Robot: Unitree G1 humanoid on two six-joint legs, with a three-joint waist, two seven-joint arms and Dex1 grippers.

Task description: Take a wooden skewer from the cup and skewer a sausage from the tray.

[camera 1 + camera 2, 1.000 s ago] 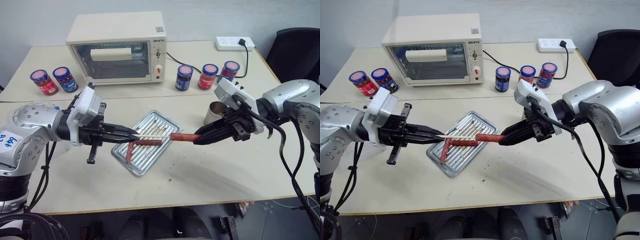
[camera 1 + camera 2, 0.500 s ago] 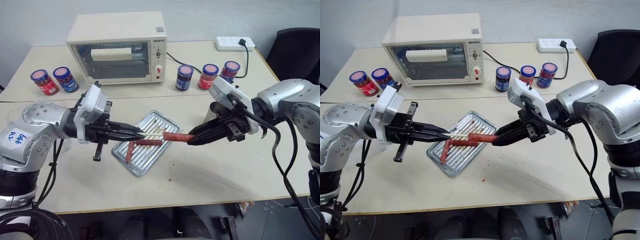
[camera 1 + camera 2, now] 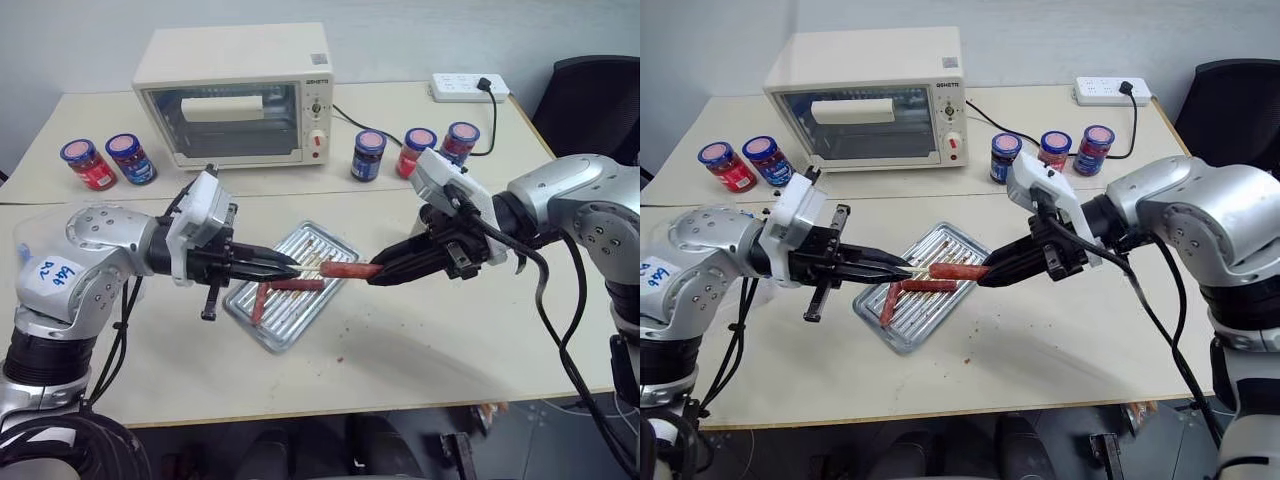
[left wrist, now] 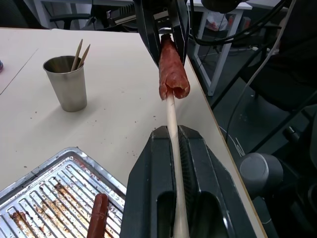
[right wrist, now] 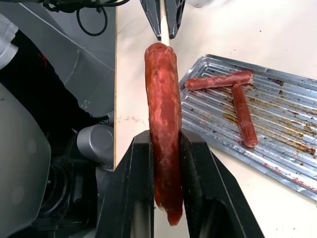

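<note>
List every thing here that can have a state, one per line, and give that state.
Left gripper: shut on the skewer.
Right gripper: shut on the sausage.
Skewer: level, tip pushed into the sausage's end.
Sausage: in the air over the tray.
Tray: greasy, two sausages lying in it.
Cup: upright, sticks in it.
Oven: door closed.
Jars: upright, lids on.

The skewer's (image 4: 171,116) tip is buried inside the sausage (image 4: 172,69), and its back end is hidden between the left fingers (image 4: 208,168). The sausage's far end shows between the right fingers (image 3: 395,268). Print on the oven (image 3: 235,95) is too small to read.
</note>
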